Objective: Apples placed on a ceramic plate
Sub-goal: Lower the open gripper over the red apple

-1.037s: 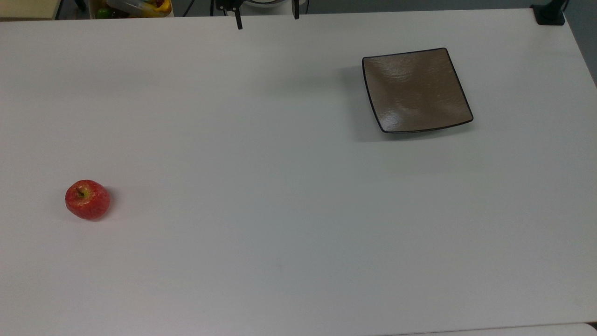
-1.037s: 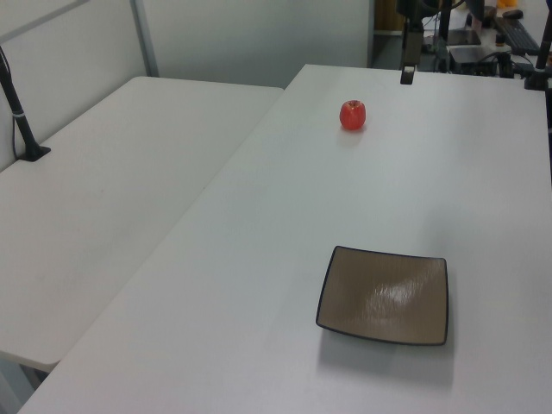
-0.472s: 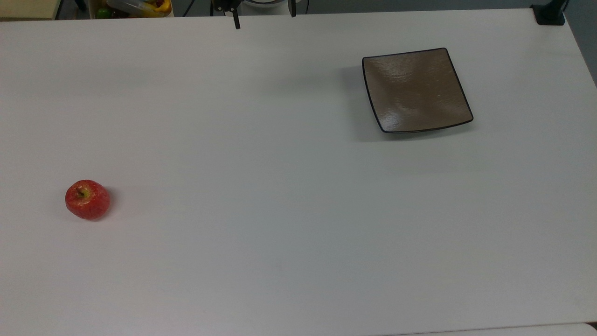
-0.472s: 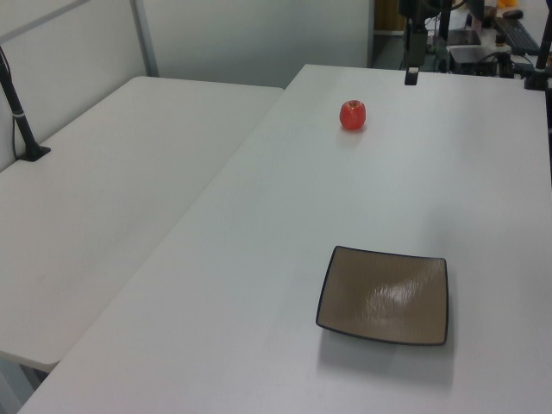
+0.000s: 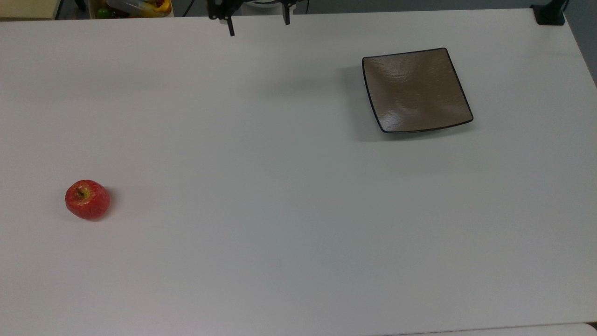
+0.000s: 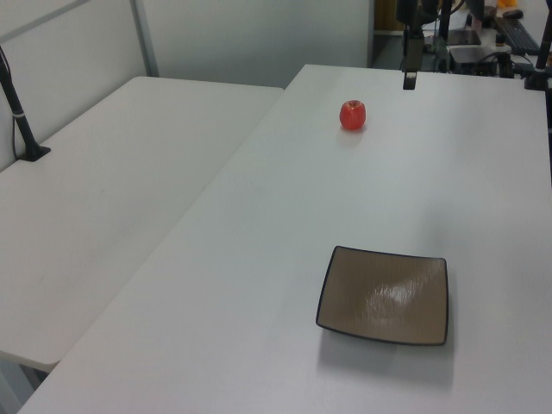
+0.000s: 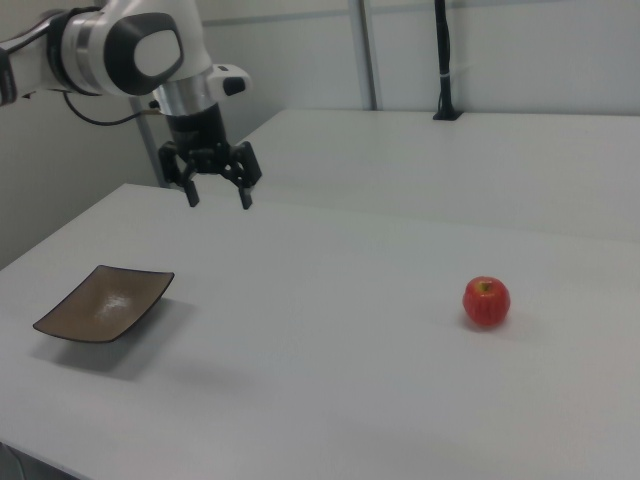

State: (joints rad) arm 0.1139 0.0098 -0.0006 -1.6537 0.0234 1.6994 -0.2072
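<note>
My gripper [image 7: 217, 198] hangs above the white table [image 5: 280, 186], fingers spread apart, nothing between them. In the top view it sits at the table's far edge [image 5: 257, 25]; in the left view one finger [image 6: 410, 79] shows near the far end. The red apple [image 5: 87, 199] rests on the table at the top view's left, well apart from me. The square brown ceramic plate [image 5: 416, 89] lies bare at the top view's right, also well apart from the apple [image 7: 486, 301].
</note>
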